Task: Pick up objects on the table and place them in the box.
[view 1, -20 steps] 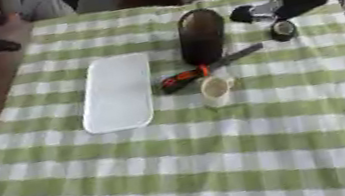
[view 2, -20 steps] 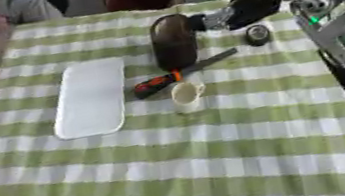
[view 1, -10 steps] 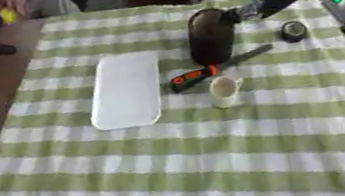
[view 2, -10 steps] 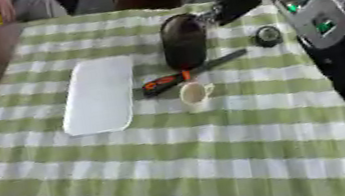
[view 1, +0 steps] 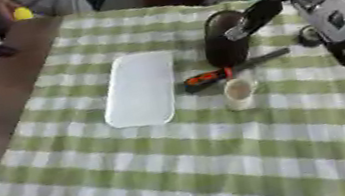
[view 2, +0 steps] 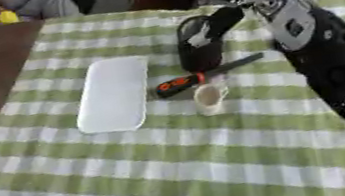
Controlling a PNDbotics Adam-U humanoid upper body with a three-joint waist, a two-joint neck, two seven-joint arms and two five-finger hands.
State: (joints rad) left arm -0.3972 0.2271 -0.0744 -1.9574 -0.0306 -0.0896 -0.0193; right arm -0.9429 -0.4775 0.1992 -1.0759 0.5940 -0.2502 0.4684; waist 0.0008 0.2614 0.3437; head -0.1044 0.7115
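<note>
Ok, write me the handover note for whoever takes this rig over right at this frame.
Right hand: over the top of the dark jar, at its rim; grasp not clear.
Left hand: at the left edge of view, off the table.
On the checked table: white tray lying flat at centre; orange-handled screwdriver in front of the jar; small pale cup upright below it; small dark round thing to the right, partly behind the right arm.
Done: nothing sits in the tray.
Left: jar, screwdriver, cup and the round thing all await placing.

Green-and-white checked tablecloth [view 1: 180, 169], white tray [view 1: 142, 95], dark brown jar [view 1: 224, 45], orange-handled screwdriver [view 1: 208, 77], cream cup [view 1: 238, 92].
</note>
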